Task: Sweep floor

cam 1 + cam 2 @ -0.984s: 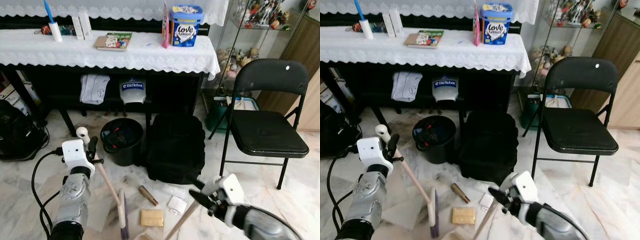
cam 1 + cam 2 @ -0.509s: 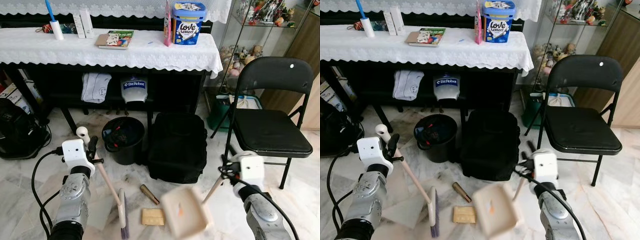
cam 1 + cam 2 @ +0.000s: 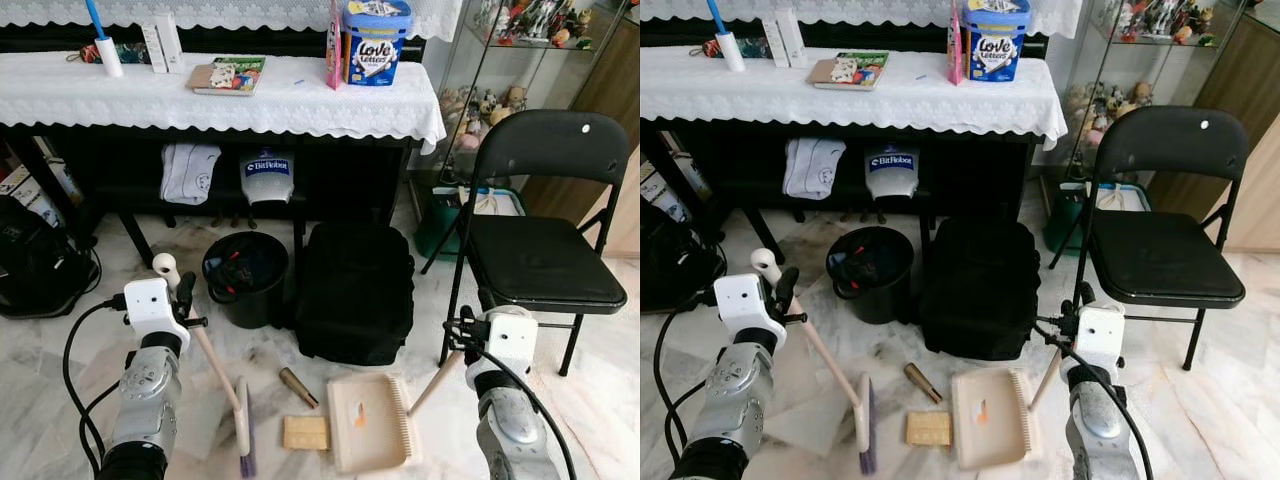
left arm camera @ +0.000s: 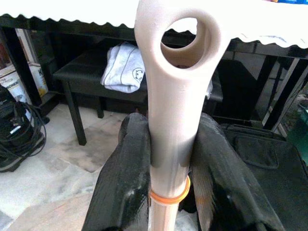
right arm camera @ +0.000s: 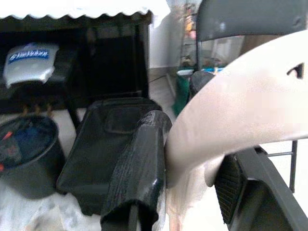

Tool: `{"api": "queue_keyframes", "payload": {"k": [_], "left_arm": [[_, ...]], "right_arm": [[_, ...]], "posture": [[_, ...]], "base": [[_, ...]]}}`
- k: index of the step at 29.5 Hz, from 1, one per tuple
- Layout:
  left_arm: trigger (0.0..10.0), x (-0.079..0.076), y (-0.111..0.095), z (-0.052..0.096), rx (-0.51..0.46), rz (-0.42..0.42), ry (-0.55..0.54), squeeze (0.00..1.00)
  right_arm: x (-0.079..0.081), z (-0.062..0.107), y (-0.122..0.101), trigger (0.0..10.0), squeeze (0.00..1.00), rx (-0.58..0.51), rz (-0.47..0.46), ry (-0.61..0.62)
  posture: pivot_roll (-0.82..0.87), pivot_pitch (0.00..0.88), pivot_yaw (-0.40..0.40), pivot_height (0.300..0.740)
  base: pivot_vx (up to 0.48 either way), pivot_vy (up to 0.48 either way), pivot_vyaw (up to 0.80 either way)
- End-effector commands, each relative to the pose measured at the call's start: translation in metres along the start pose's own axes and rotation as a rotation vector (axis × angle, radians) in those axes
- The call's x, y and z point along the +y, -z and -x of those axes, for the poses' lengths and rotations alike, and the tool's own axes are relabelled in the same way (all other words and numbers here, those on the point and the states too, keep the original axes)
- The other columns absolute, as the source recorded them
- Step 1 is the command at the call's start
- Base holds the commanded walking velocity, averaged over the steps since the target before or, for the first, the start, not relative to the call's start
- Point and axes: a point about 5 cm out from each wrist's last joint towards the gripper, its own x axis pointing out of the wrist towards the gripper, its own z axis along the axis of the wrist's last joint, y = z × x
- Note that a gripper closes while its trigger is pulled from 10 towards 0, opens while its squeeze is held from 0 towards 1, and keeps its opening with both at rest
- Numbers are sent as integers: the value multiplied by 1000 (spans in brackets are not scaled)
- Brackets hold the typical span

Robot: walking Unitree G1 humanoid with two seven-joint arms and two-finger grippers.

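My left gripper (image 3: 185, 298) is shut on the cream handle of a broom (image 3: 214, 362). The broom's head with purple bristles (image 3: 244, 430) rests on the marble floor. The left wrist view shows both black fingers (image 4: 127, 173) clamped around the broom handle (image 4: 171, 101) below its hanging loop. My right gripper (image 3: 462, 334) is shut on the long handle (image 3: 432, 380) of a cream dustpan (image 3: 365, 425). The pan lies flat on the floor. A tan flat piece (image 3: 304, 432) lies just left of the pan. A brown cylinder (image 3: 297, 388) lies behind the tan piece.
A black bin (image 3: 243, 278) and a black backpack (image 3: 352, 290) stand under the table with the white lace cloth (image 3: 220, 95). A black folding chair (image 3: 545, 260) is close on the right. A black bag with cables (image 3: 35, 265) sits at the left.
The right arm swung the dustpan down from mid-air; it now lies flat on the floor beside the tan piece. The white scrap seen earlier is covered. The left arm and broom stayed still.
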Motion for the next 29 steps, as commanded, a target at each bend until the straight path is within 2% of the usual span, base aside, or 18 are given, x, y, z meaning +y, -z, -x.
{"api": "queue_keyframes", "payload": {"k": [1, 4, 11, 24, 29], "left_arm": [[10000, -3, -8, -4, -40, -14, 12, 0], [10000, -3, -8, -3, -42, -16, 15, 0], [10000, -3, -7, -2, -39, -18, 17, 0], [10000, -5, -6, -2, -29, -21, 27, 0], [10000, -6, -5, -1, -26, -19, 33, 0]], "right_arm": [[-4, -5, -10, 10000, 0, -66, -23, 47], [-3, -7, -10, 10000, 0, -81, -37, 84], [5, -8, -4, 10000, 0, -73, -41, 74], [2, -18, 4, 10000, 0, -50, -27, 87], [0, -19, 11, 10000, 0, -22, -48, 115]], "posture": [[-25, 0, -1, 740], [-24, 0, 0, 740], [-20, 0, 1, 740], [-19, 0, 6, 740], [-15, 0, 6, 740]], "base": [[0, 0, 0], [0, 0, 0], [0, 0, 0], [0, 0, 0], [0, 0, 0]]}}
